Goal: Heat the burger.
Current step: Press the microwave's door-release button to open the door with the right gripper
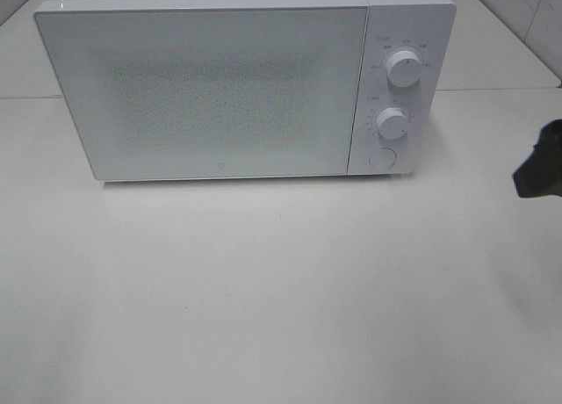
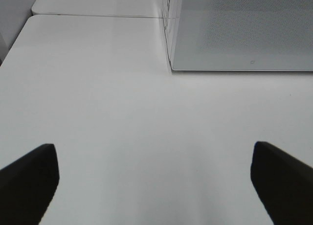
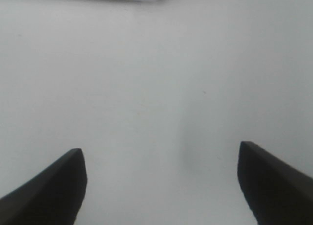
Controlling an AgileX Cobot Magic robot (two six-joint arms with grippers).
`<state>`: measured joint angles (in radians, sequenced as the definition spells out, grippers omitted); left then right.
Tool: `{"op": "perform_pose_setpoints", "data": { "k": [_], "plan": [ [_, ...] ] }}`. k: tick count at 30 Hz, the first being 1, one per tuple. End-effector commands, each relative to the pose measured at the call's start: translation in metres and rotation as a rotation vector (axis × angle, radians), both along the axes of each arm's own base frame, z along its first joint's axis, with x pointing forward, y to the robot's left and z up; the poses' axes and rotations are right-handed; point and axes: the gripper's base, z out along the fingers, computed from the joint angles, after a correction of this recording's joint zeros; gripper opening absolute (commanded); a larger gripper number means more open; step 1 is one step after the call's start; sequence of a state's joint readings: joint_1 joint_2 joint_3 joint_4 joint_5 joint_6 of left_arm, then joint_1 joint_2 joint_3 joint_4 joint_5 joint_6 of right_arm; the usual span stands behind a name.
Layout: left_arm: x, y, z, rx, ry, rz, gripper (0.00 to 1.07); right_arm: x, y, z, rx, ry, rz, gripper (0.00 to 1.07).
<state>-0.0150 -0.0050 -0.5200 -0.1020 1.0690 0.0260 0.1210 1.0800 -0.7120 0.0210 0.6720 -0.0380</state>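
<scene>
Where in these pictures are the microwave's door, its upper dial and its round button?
microwave door (image 1: 211, 92), exterior high view, middle of the closed door.
upper dial (image 1: 402, 68), exterior high view, knob face.
round button (image 1: 382, 157), exterior high view, button centre.

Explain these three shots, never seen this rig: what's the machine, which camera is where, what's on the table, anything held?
It is a two-armed robot. One camera sits high, off the arms, facing a white microwave with its door shut and two knobs, standing on a white table. The dark shape at that view's right edge is part of the right arm. The other two cameras ride on the wrists, looking past each pincer. The left pincer and right pincer are both open and hold nothing. No burger shows in any view.
</scene>
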Motion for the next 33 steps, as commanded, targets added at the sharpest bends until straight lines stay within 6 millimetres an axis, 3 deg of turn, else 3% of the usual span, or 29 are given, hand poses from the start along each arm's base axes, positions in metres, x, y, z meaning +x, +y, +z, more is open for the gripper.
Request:
{"op": "perform_pose_setpoints", "data": {
  "k": [1,3,15,19,20,21,23,26,28,29,31,33],
  "plan": [
    [-0.001,0.0,-0.001,0.0,0.001,0.006,1.01,-0.001,-0.014,0.0,-0.018,0.04,-0.066,0.82],
    [-0.001,0.0,-0.001,0.0,0.001,0.006,1.01,-0.003,-0.027,-0.001,-0.018,0.066,-0.14,0.81],
    [-0.001,0.0,-0.001,0.0,0.001,0.006,1.01,-0.017,-0.028,0.01,-0.032,0.018,-0.145,0.77],
    [-0.001,0.0,-0.001,0.0,0.001,0.006,1.01,-0.041,-0.028,0.005,-0.029,-0.008,-0.146,0.76],
    [-0.001,0.0,-0.001,0.0,0.001,0.006,1.01,-0.057,-0.028,0.006,-0.031,-0.053,-0.139,0.76],
    [-0.001,0.0,-0.001,0.0,0.001,0.006,1.01,-0.057,-0.028,0.006,-0.031,-0.053,-0.139,0.76],
    [-0.001,0.0,-0.001,0.0,0.001,0.006,1.01,-0.081,-0.027,0.012,-0.036,-0.14,-0.122,0.76],
    [-0.001,0.0,-0.001,0.0,0.001,0.006,1.01,-0.09,-0.027,0.014,-0.037,-0.164,-0.117,0.76],
    [-0.001,0.0,-0.001,0.0,0.001,0.006,1.01,-0.124,-0.027,0.022,-0.037,-0.241,-0.113,0.76],
    [-0.001,0.0,-0.001,0.0,0.001,0.006,1.01,-0.124,-0.027,0.022,-0.037,-0.241,-0.113,0.76],
    [-0.001,0.0,-0.001,0.0,0.001,0.006,1.01,-0.148,-0.026,0.022,-0.035,-0.284,-0.115,0.76],
    [-0.001,0.0,-0.001,0.0,0.001,0.006,1.01,-0.155,-0.026,0.021,-0.034,-0.295,-0.116,0.76]
  ]
}}
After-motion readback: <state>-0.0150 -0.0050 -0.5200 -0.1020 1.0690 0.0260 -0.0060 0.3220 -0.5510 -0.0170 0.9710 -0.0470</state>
